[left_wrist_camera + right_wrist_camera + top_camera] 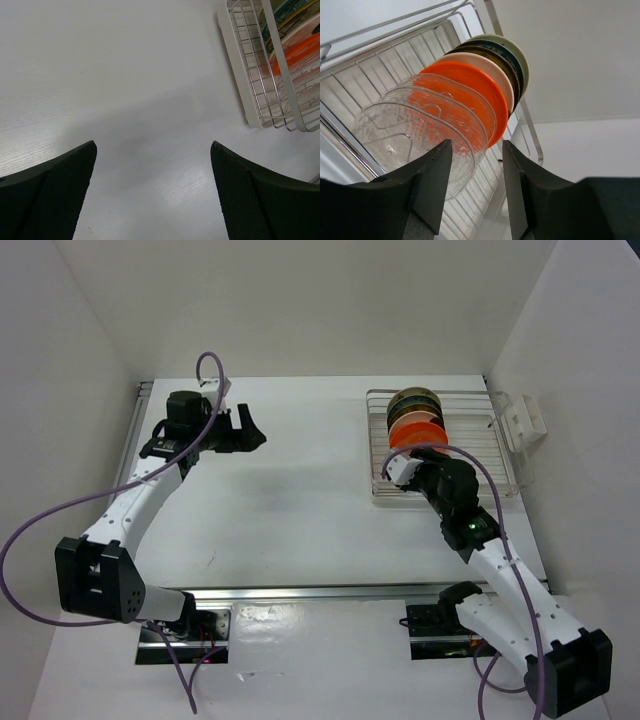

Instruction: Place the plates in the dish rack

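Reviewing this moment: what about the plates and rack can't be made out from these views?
- Top view: right end effector hides the dish rack's near end and the glass plates.
- Right wrist: rear plates behind the orange plate overlap, patterns hidden.
- Left wrist: rack cut off by the right edge.

- From above, the right gripper (403,468) covers the near end of the dish rack (485,440); glass plates there cannot be made out.
- The left wrist view cuts the dish rack (250,75) at its top and right edges; the orange plate (300,52) is a sliver.
- Right wrist view: a finger (432,180) hides the nearest glass plate (405,132) at its lower edge; rear plates (519,62) show rims only.
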Robot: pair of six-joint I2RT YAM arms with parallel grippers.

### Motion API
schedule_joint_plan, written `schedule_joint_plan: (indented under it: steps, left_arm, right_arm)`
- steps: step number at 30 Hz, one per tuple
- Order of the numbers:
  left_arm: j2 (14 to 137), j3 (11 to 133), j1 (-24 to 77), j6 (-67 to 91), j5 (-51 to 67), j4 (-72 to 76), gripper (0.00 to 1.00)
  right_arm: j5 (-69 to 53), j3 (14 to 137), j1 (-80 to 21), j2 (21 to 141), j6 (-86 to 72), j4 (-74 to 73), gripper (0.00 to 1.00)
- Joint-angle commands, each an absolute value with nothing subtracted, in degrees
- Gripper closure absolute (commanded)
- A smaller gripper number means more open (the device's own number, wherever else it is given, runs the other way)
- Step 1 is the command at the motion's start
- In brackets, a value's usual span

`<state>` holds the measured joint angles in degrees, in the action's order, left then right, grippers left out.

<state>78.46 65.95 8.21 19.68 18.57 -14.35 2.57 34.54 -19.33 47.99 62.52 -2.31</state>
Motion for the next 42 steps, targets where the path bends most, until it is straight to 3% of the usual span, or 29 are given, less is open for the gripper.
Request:
schedule_joint_plan:
  steps: [1, 6, 10, 15, 18, 23, 31, 42]
  left_arm:
    - [76.6, 65.6, 7.5, 19.5, 20.3, -11.8, 0.0]
    - [77.8, 65.6, 7.5, 19.5, 22.0, -11.3, 0.0]
    - [79.9, 67.4, 7.5, 17.6, 20.2, -12.9, 0.0]
    - [82.1, 72.4, 7.5, 13.5, 10.1, -18.4, 0.0]
    - [82.1, 75.0, 7.5, 10.3, 3.9, -19.8, 0.0]
    - [84.3, 80.4, 7.5, 9.7, -0.8, -20.3, 0.0]
    - [85.3, 80.9, 7.5, 10.3, -2.3, -19.6, 0.0]
    - [86.9, 82.1, 7.5, 11.3, -1.8, -18.1, 0.0]
  right_arm:
    - [4.7, 35.9, -19.1, 43.6, 54.8, -2.7, 0.48]
    - [6.1, 39.5, -19.1, 41.6, 43.3, 0.7, 0.39]
    - [7.2, 46.2, -19.1, 46.7, 17.4, -1.7, 0.29]
    - [9.6, 66.0, -19.1, 65.8, -4.8, -13.6, 0.16]
    - [8.5, 78.4, -19.1, 76.3, -11.0, -17.3, 0.0]
    - [11.0, 85.9, -19.1, 85.0, -9.7, -15.5, 0.0]
    - [10.8, 84.4, -19.1, 85.5, -7.0, -4.0, 0.0]
    - [12.7, 85.0, -19.1, 85.5, -5.8, -3.2, 0.0]
